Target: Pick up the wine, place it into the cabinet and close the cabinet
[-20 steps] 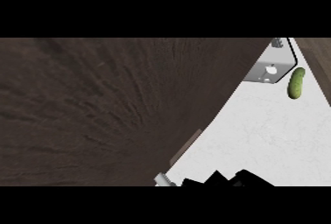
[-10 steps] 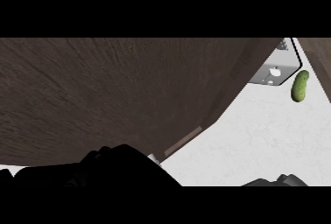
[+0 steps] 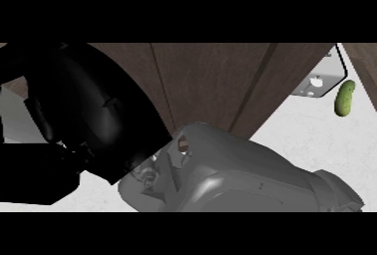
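Step in hand, judged: closing. The left hand (image 3: 81,114), at frame left, sits against the cabinet door (image 3: 213,79); whether it is clenched or released cannot be told. Next: push the door shut.

**Cabinet panels across the upper view**

The cabinet (image 3: 213,84) is seen as dark brown, wood-grained panels spread across the upper middle of the head view. The panels are divided by narrow straight seams. Its right edge is slanted down and leftward, bordered by the white desk (image 3: 309,134). Its left and lower parts are hidden. Whether it stands open cannot be told.
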